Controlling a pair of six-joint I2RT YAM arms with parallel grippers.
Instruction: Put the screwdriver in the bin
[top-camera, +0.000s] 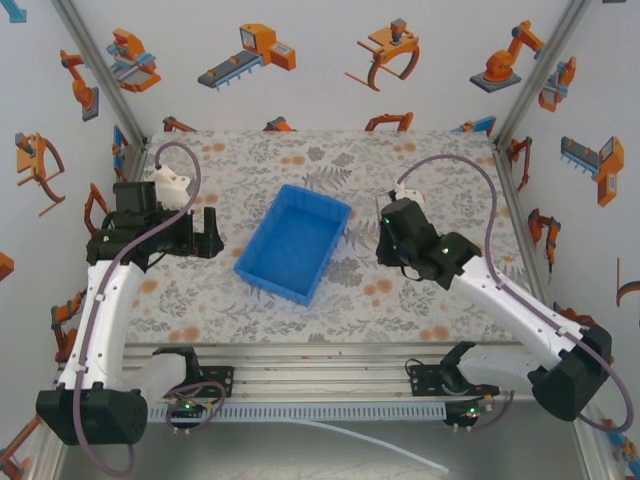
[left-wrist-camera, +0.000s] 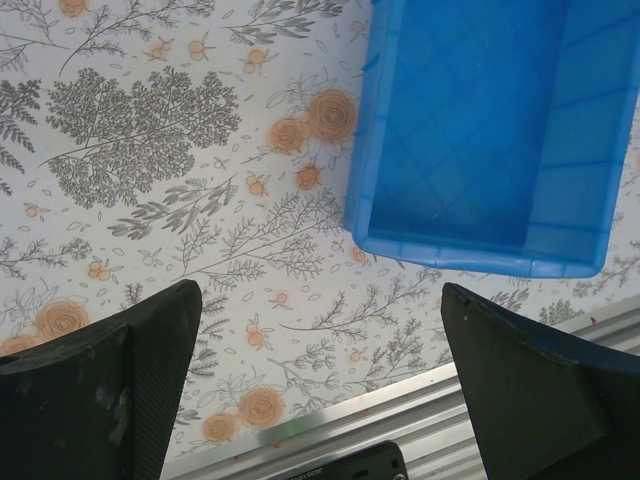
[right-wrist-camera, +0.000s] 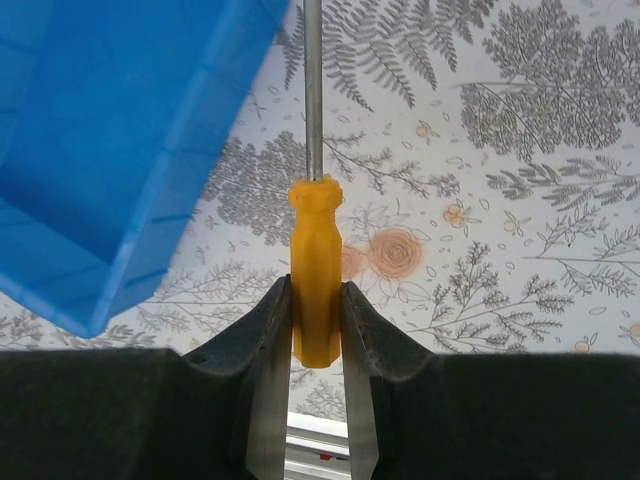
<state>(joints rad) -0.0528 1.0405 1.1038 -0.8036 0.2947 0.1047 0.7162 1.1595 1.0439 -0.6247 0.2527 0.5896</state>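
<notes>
Stretching the left arm (top-camera: 100, 310) up from the lower left corner of the overhead frame and bending it inward. Holding the left gripper (top-camera: 213, 235) at middle left, jaws standing wide apart. Reaching the right arm (top-camera: 510, 300) from the lower right corner up to centre right. Pinching the right gripper (top-camera: 384, 245) on the handle of the screwdriver (right-wrist-camera: 316, 230), both fingers (right-wrist-camera: 262, 340) pressing it at lower centre of the wrist frame.

Left gripper (left-wrist-camera: 318, 330) — jaws wide apart — above the floral table (left-wrist-camera: 150, 220); bin (left-wrist-camera: 470, 255) at upper right.
</notes>
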